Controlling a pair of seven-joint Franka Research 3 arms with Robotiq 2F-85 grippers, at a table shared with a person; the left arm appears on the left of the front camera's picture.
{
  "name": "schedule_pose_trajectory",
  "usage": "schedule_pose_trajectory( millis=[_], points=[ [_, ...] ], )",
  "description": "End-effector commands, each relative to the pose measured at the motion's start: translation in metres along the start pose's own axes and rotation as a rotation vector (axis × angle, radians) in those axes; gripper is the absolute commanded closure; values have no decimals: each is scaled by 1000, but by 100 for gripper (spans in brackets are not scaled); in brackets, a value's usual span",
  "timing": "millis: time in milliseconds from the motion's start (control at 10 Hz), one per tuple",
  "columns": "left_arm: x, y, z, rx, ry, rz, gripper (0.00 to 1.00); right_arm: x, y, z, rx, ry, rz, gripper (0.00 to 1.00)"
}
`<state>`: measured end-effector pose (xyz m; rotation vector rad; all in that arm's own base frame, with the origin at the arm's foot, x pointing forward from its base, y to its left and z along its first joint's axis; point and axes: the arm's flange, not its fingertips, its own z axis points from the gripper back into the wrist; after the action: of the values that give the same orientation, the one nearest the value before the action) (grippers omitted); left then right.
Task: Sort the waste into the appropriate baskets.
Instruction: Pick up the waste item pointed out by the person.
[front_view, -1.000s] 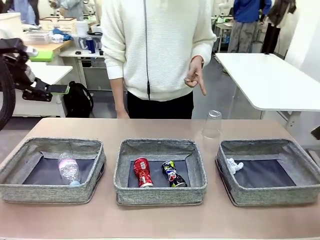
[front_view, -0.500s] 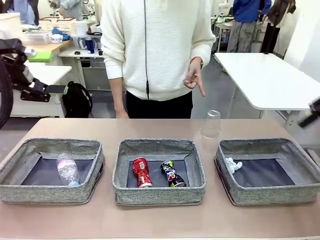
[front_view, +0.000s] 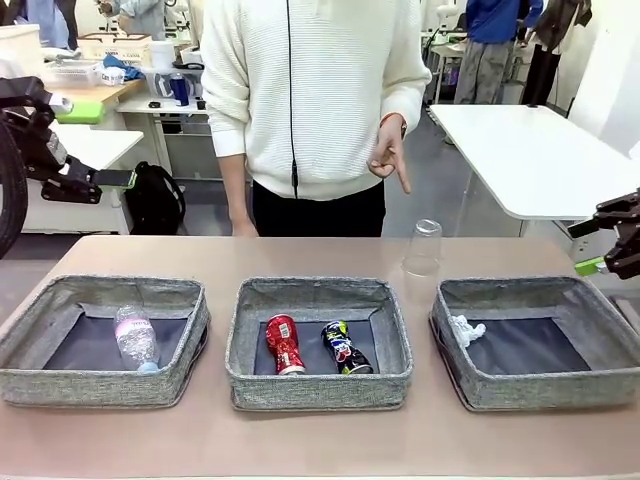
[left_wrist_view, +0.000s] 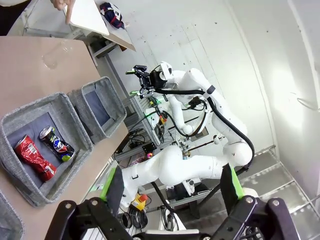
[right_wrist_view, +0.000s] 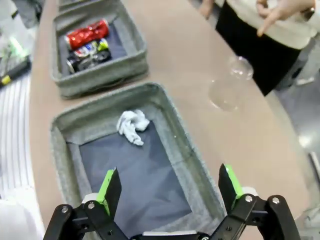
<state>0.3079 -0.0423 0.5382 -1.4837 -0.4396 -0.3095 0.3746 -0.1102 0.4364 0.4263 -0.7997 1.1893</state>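
Three grey woven baskets stand in a row. The left basket (front_view: 60, 388) holds a clear plastic bottle (front_view: 135, 338). A red crushed can (front_view: 283, 343) and a dark multicoloured can (front_view: 345, 347) lie in the middle basket (front_view: 318, 388). In the right basket (front_view: 540, 390) lies a crumpled white paper ball (front_view: 465, 329). A clear plastic cup (front_view: 424, 248) stands upside down on the table behind the baskets. My right gripper (front_view: 605, 240) hovers open at the right edge, above the right basket (right_wrist_view: 172, 130) and the paper ball (right_wrist_view: 132, 126). My left gripper (left_wrist_view: 172, 182) is open and empty, high off the table.
The person stands at the far side, one hand (front_view: 390, 155) pointing down towards the cup. The right wrist view takes in the cup (right_wrist_view: 230, 87) and both cans (right_wrist_view: 87, 42). Bare table lies before and behind the baskets.
My right gripper has come into view at the right edge and descended beside the right basket. The waste, the baskets and the person's hand have stayed put.
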Motion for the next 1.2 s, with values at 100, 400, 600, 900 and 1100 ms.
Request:
schedule_pose_trajectory(
  millis=[100,400,600,900,1100],
  points=[
    [-1,0,-2,-19,-8,-24,0,43,19,13,0,8,178,0],
    [-1,0,-2,-19,-8,-24,0,41,-74,-45,-34,-131,131,0],
    [-1,0,-2,-19,-8,-24,0,34,-102,-91,-45,-146,106,0],
    [-1,0,-2,-19,-8,-24,0,-1,-108,-145,-76,-214,-72,0],
    [-1,0,-2,-19,-8,-24,0,2,-109,-150,-41,-165,0,0]
  ],
)
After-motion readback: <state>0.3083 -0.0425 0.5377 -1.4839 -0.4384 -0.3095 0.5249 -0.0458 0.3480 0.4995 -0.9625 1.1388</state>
